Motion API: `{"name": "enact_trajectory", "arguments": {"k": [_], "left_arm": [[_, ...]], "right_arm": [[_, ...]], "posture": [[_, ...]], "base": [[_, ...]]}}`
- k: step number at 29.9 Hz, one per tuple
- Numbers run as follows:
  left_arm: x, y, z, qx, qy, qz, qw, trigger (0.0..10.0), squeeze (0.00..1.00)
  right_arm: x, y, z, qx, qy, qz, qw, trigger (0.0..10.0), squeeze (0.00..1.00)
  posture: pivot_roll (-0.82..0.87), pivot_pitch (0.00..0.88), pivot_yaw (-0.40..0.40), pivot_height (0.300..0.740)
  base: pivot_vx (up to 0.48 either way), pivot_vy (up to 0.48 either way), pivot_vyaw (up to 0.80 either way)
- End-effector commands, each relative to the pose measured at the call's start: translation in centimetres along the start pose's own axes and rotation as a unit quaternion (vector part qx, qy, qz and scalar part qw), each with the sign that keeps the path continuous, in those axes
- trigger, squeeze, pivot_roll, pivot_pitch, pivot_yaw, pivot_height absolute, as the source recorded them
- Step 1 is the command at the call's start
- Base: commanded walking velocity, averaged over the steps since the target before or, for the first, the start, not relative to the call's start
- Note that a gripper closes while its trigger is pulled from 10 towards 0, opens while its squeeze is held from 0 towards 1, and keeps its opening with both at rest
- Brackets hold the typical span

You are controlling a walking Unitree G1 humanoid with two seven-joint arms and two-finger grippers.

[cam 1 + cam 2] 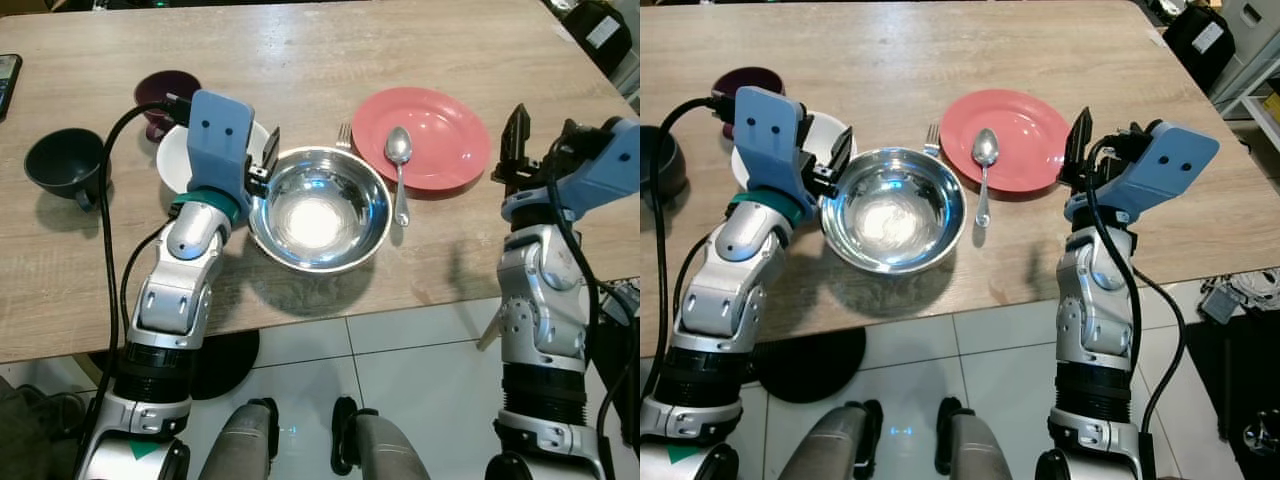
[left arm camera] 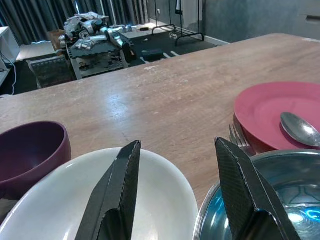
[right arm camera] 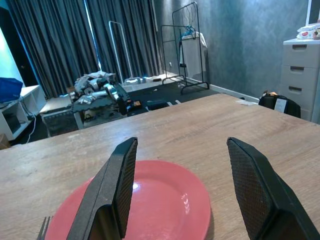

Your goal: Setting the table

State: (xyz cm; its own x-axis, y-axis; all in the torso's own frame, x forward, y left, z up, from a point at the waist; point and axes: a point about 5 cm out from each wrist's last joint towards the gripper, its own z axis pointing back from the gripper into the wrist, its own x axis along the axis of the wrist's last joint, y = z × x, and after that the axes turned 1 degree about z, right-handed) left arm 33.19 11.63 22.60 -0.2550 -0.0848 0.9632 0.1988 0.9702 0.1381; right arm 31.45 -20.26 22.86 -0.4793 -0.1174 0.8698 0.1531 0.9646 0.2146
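Dishes sit bunched near the table's near edge, and the setting looks to me only partly done. A steel bowl stands in the middle, a little back from the near edge. Just to its right a red plate lies flat with a spoon resting across its near-left rim, handle running off onto the wood. A fork peeks out in the gap between bowl and plate, mostly hidden. Left of the steel bowl is a white bowl, touching or nearly touching it, with a maroon bowl just beyond and a dark cup further left, apart from the rest. A phone lies at the far-left edge.

The left gripper hovers over the seam where the white bowl meets the steel one, fingers spread and holding nothing. The right gripper hangs just right of the red plate, its fingers likewise parted and empty, pointing across the plate.

As a judgement: one place is roughly started, with plate, spoon and fork together, but the cutlery is not laid neatly beside the plate. The bowls and cup remain clustered on the left rather than distributed to places. What is left appears to be separating the bowls, placing the cup, and straightening spoon and fork.
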Motion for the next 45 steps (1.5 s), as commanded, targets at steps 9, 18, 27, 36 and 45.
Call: {"name": "enact_trajectory", "arguments": {"k": [9, 18, 27, 36, 45], "left_arm": [[-0.11, -0.55, -0.58, -0.008, -0.003, 0.004, 1.0, 10.0, 0.0], [-0.34, -0.41, -0.54, -0.004, 0.0, 0.003, 1.0, 10.0, 0.0], [-0.36, -0.44, -0.55, -0.003, -0.001, 0.004, 1.0, 10.0, 0.0], [-0.4, -0.44, -0.59, -0.003, -0.002, 0.005, 1.0, 10.0, 0.0], [-0.4, -0.36, -0.64, -0.004, -0.002, 0.004, 1.0, 10.0, 0.0]], "right_arm": [[-0.43, -0.49, 0.42, -0.007, 0.01, 0.015, 1.0, 10.0, 0.0], [-0.58, -0.58, 0.65, -0.009, 0.016, 0.017, 1.0, 10.0, 0.0], [-0.57, -0.54, 0.55, -0.009, 0.016, 0.017, 1.0, 10.0, 0.0], [-0.57, -0.56, 0.54, -0.009, 0.017, 0.019, 1.0, 10.0, 0.0], [-0.6, -0.48, 0.54, -0.01, 0.016, 0.018, 1.0, 10.0, 0.0]], "posture": [[0.16, 0.089, 0.054, 0.74], [0.16, 0.112, 0.049, 0.74], [0.16, 0.116, 0.044, 0.74], [0.16, 0.117, 0.045, 0.74], [0.16, 0.115, 0.048, 0.74]], "base": [[0.0, 0.0, 0.0], [0.0, 0.0, 0.0], [0.0, 0.0, 0.0], [0.0, 0.0, 0.0], [0.0, 0.0, 0.0]]}}
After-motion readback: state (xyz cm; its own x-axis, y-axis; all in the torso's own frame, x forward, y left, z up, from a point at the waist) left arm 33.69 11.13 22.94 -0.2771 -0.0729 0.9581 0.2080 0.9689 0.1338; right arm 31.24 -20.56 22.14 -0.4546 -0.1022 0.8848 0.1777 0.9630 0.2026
